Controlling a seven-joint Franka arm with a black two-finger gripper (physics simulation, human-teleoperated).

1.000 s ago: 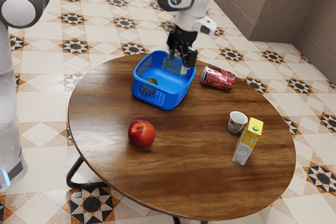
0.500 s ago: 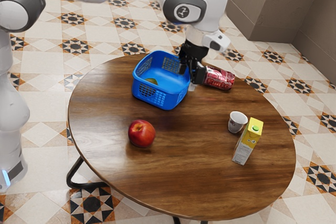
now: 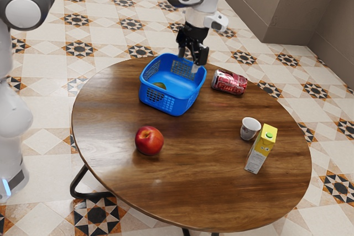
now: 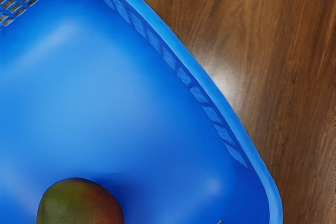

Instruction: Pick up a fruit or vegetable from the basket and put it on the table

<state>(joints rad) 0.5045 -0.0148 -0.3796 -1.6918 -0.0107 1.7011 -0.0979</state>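
My gripper (image 3: 188, 61) hangs over the far rim of the blue basket (image 3: 181, 106), its two fingers apart and nothing between them. Inside the basket lies a mango (image 3: 160, 85), mostly hidden by the near wall. The wrist view looks down into the basket (image 4: 212, 88), where the green and reddish mango (image 4: 80, 204) rests on the floor, partly cut off by the view's edge. A red apple (image 3: 149, 140) sits on the wooden table (image 3: 199, 192), apart from the basket.
A red can (image 3: 229, 82) lies on its side close to the basket, toward the exterior view's right. A white cup (image 3: 250, 129) stands beside a yellow and white carton (image 3: 261, 148) nearer the table's right edge in that view.
Half a second ago my hand was lower, between basket and can; it has since risen and moved toward the exterior view's left, over the basket's far side. The objects have stayed put.
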